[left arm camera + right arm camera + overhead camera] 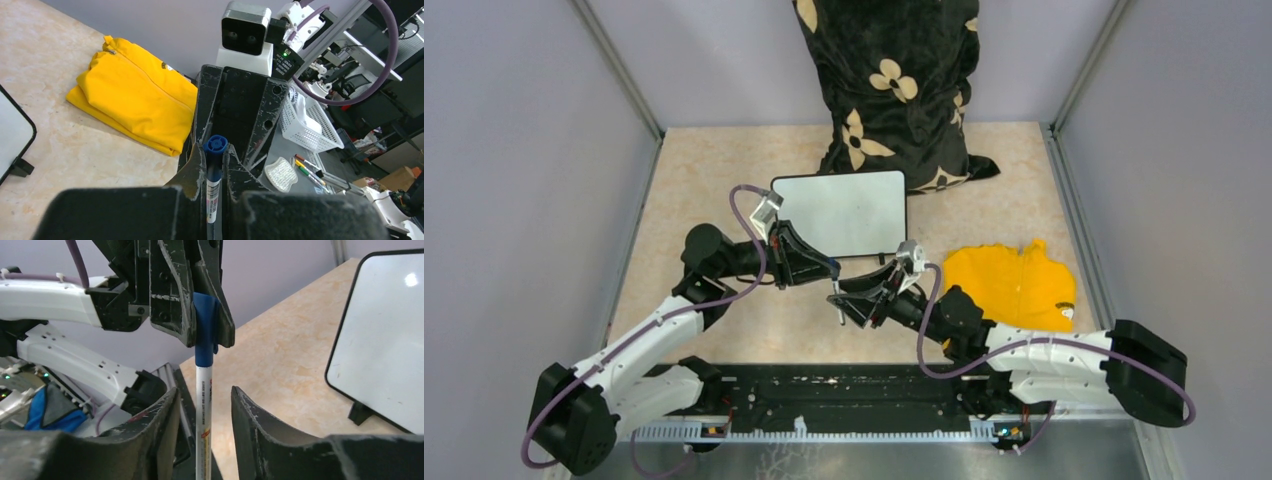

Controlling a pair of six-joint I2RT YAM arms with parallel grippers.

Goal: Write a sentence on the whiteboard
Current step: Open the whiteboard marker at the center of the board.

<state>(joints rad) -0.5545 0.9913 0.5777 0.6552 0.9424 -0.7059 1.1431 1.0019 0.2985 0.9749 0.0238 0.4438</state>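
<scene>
While the left fingers (175, 315) squeeze only the blue cap (205, 325) of the marker (203, 400) and the right fingers (255, 420) hang loose around its white body, the marker could slide out and drop, well short of the blank whiteboard (844, 212) near the far edge of the table (724, 160).

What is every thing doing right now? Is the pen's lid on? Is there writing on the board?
whiteboard: blank, no writing on it.
marker: held between the two arms, lid on.
blue cap: on the marker, pinched.
left end effector: shut on the blue cap.
right end effector: open, a finger on each side of the marker.
yellow cloth: folded, lying flat.
</scene>
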